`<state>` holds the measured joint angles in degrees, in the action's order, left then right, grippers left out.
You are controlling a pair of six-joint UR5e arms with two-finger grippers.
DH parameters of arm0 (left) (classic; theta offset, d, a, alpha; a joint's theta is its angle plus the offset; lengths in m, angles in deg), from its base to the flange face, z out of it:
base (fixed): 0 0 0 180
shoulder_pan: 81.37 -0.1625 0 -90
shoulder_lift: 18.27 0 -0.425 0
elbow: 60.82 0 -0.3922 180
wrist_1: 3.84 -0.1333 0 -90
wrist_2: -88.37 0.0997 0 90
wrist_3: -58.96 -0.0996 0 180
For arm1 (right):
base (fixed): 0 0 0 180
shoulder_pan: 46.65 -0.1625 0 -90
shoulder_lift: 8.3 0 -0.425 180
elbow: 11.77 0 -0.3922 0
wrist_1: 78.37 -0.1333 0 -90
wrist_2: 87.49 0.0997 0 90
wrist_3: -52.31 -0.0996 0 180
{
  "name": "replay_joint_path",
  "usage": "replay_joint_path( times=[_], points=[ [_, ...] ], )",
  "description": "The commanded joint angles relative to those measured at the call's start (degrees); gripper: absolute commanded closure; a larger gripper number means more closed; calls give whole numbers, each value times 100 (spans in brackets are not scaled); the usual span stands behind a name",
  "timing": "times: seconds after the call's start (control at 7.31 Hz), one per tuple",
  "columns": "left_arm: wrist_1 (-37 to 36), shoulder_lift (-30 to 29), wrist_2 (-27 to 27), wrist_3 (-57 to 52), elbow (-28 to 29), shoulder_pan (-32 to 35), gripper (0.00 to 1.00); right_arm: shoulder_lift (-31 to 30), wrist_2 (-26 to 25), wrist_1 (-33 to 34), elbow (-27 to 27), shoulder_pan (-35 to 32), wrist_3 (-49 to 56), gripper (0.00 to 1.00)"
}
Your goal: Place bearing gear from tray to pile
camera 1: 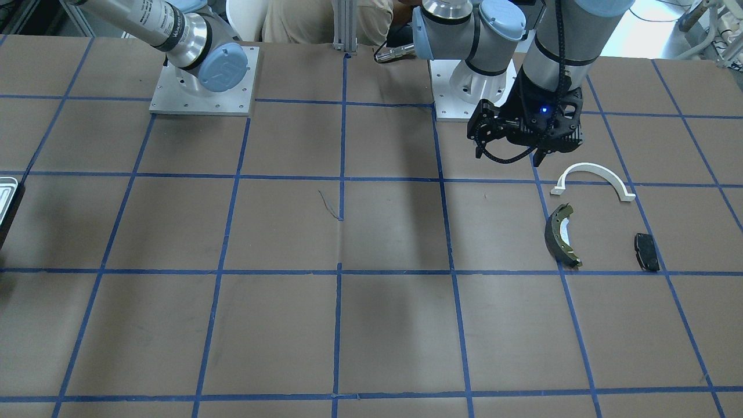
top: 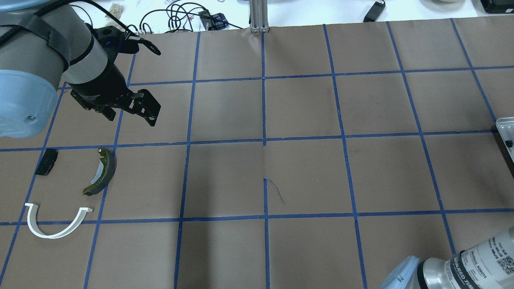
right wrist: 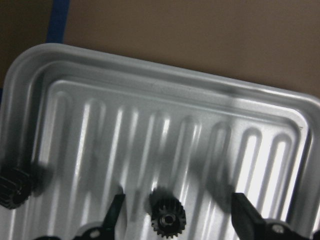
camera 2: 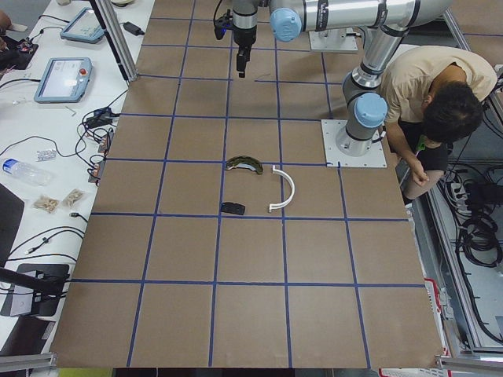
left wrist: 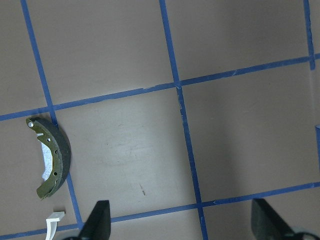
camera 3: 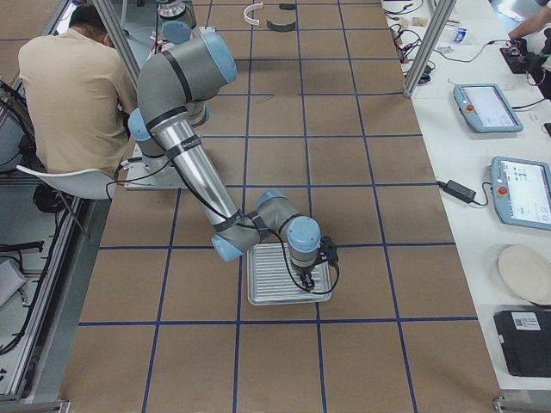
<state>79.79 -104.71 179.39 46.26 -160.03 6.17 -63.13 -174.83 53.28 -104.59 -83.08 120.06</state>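
Note:
A small black bearing gear (right wrist: 168, 220) lies on the ridged floor of the silvery tray (right wrist: 150, 65). My right gripper (right wrist: 180, 217) hangs just above it, open, one finger on each side. A second black gear (right wrist: 12, 187) shows at the tray's left edge. The tray also shows in the exterior right view (camera 3: 267, 292) under my right gripper (camera 3: 307, 277). The pile is a white half-ring bracket (top: 52, 236), a dark brake shoe (top: 102, 172) and a black pad (top: 46, 161). My left gripper (top: 132, 110) is open and empty above the table beside the pile.
The table is brown paper with a blue tape grid. The tray's corner (top: 506, 128) sits at the picture's far right edge in the overhead view. A person (camera 3: 73, 86) sits beside the robot bases. Cables and tablets lie on the side bench.

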Motion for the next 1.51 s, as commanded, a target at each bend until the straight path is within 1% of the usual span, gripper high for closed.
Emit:
replay_joint_path(
  times=[0.0, 0.14, 0.27, 0.41, 0.55, 0.82, 0.96, 1.09, 1.23, 1.37],
  points=[
    [-31, -39, -23, -5, -2, 0, 0, -19, -55, -157, 1, 4, -17, 27],
    [-31, 4, 3, -5, -2, 0, 0, -10, -47, -158, 1, 4, -25, 27],
    [-22, -13, -14, -13, -2, 0, 0, -28, -64, -158, 1, 4, -17, 32],
    [-31, -13, -14, -13, -2, 0, 0, -37, -65, -158, 1, -4, -17, 50],
    [-31, -13, -14, -13, -2, -9, 0, -37, -73, -149, 1, -4, -17, 61],
    [-31, -5, -6, -13, -2, -9, 0, -45, -65, -149, 96, -31, -69, 76],
    [-22, -4, -5, -22, -10, -9, 0, -63, -82, -219, 141, -39, -157, 82],
    [-22, -13, -5, -22, -10, -9, 0, -141, -73, -228, 159, -66, -227, 84],
    [-31, -4, -5, -22, -2, -9, 0, -342, -39, -254, 159, -179, -584, 85],
    [-40, -39, -23, -22, -2, -9, 0, -597, -90, -411, 133, -633, -919, 85]
  ],
)
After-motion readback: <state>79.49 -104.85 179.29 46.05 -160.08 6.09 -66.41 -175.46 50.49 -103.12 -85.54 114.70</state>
